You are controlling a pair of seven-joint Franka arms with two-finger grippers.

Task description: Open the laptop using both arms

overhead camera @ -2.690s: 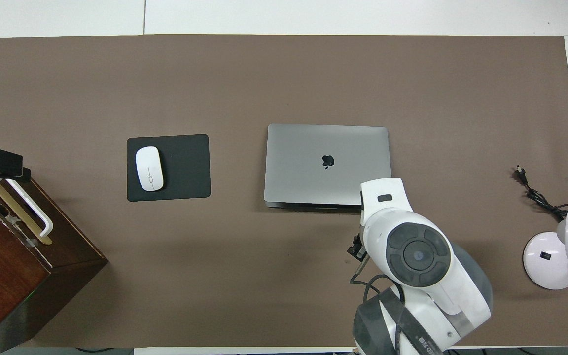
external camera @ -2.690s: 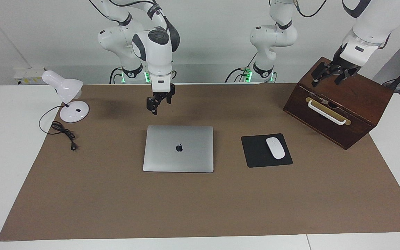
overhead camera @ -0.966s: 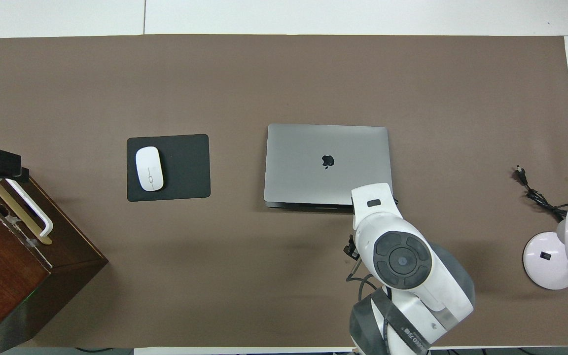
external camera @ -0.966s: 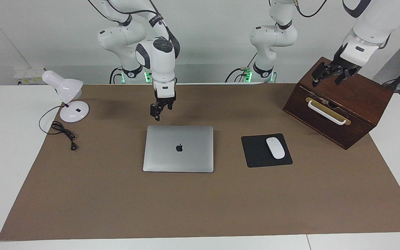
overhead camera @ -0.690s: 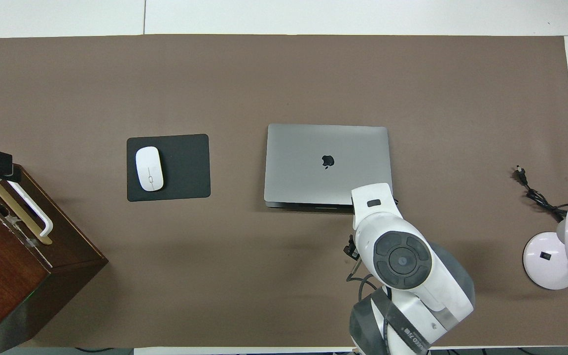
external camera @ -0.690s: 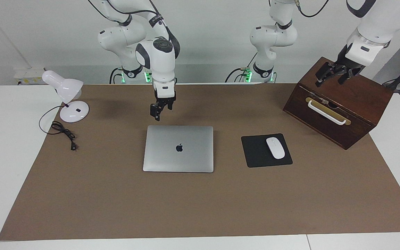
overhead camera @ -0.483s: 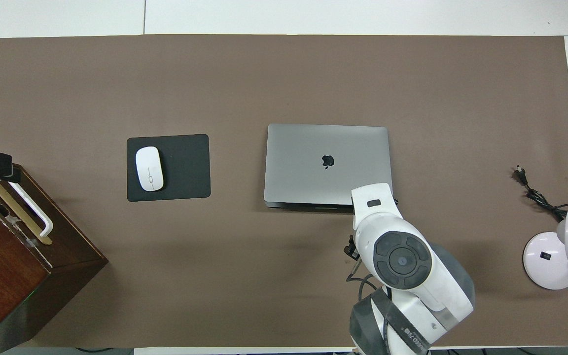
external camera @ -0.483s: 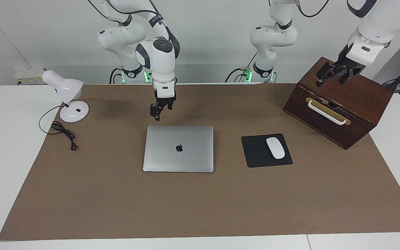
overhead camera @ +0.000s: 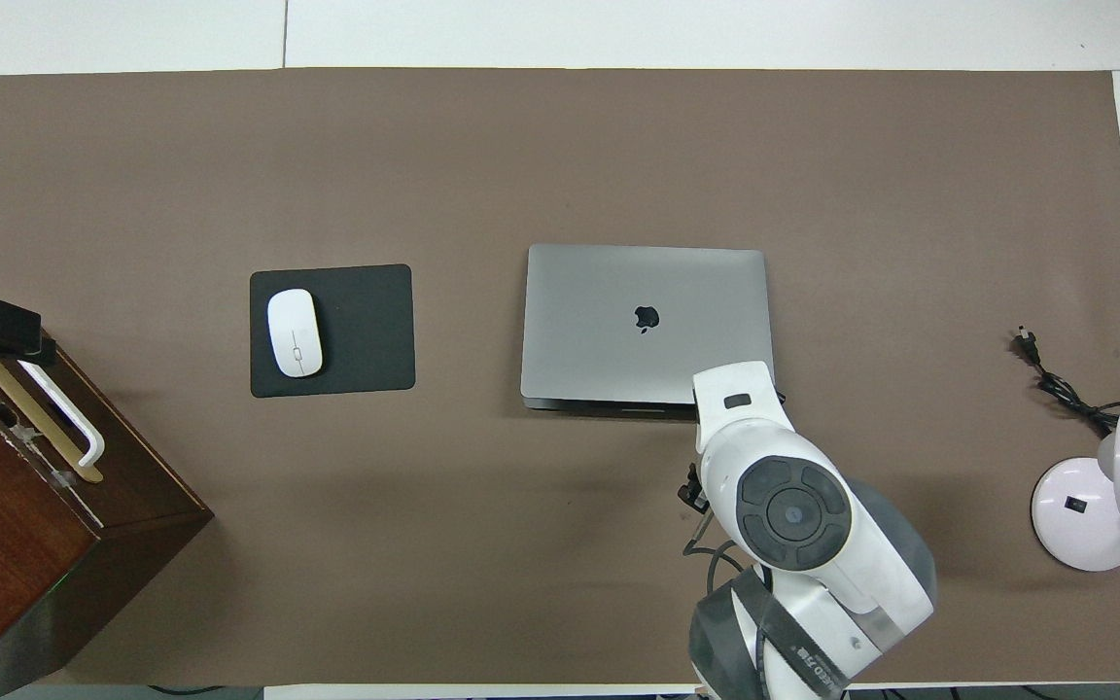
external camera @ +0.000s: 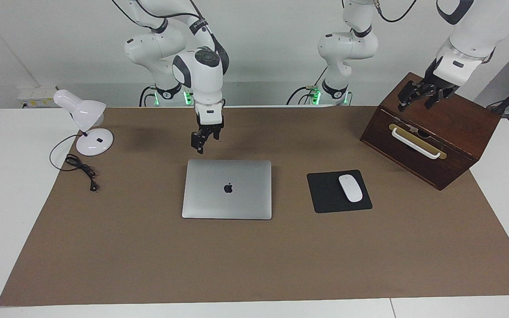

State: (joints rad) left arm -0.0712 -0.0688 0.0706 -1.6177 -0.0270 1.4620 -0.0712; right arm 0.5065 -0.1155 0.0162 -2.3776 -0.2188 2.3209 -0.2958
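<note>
While the surface lay under its brown cover, the wooden box stood at the left arm's end of it, and the left hand hung over the box's top with its fingers spread apart, well away from the work. That hand was starting to close.

Next in size, the laptop lay flat and fully closed near the middle of the surface, logo up, between the desk lamp at the right arm's end and the mouse pad, which carried a white mouse.

Above the laptop's edge nearest the robots, toward the lamp-side corner, the right hand pointed down; its fingers were apart. It had not touched the lid.

By my reading, the approach was the step in hand and nothing had been opened. The next move would call for the right hand to reach that edge, and for the left arm to come across from the box so one could steady the base while the other raised the lid.
</note>
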